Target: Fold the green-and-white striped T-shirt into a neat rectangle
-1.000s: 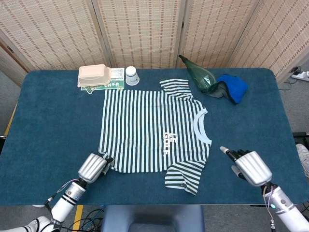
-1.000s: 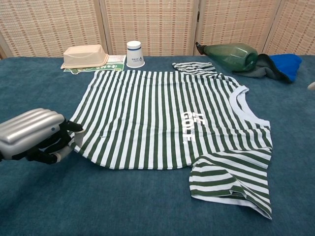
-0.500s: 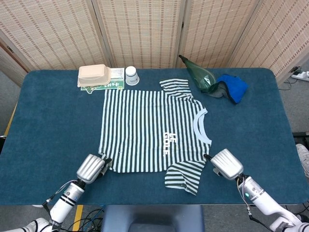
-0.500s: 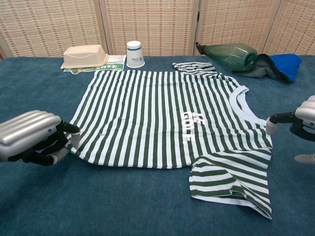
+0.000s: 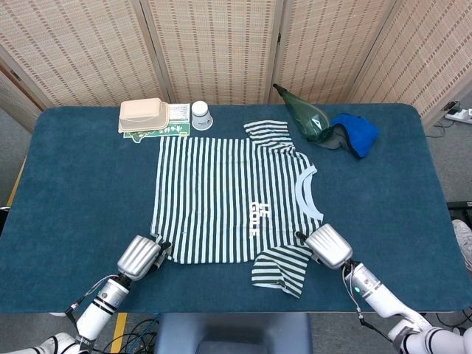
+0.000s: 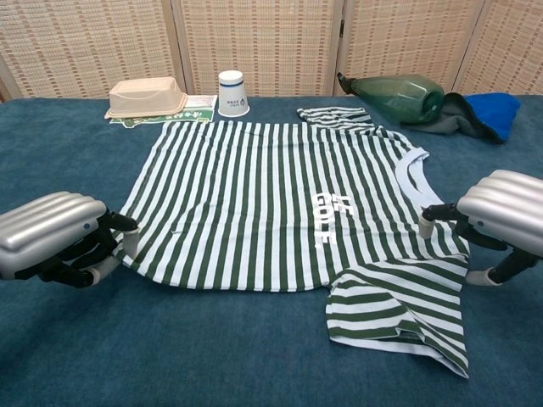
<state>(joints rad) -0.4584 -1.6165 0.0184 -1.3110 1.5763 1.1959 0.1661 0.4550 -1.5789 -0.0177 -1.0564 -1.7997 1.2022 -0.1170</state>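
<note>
The green-and-white striped T-shirt [image 5: 232, 199] [image 6: 280, 212] lies flat on the blue table, collar to the right. Its near sleeve [image 6: 399, 318] is partly folded over. My left hand [image 5: 140, 256] [image 6: 53, 234] sits at the shirt's near-left hem corner, fingers curled in and pinching the hem edge. My right hand [image 5: 328, 246] [image 6: 501, 217] hovers at the near shoulder, beside the collar. Its fingers are apart, one fingertip [image 6: 427, 225] touches the cloth, and it holds nothing.
At the back left stand a beige food box [image 5: 141, 114] on green packets and a white paper cup [image 5: 200, 115]. A green plastic bottle [image 5: 306, 118] and a blue-and-grey cloth [image 5: 354, 134] lie at the back right. Blue tablecloth [image 5: 81, 192] surrounds the shirt.
My right hand swept left from the table's near-right area to the shirt's near shoulder. The left hand stayed at the hem corner, which shifted slightly towards me.
</note>
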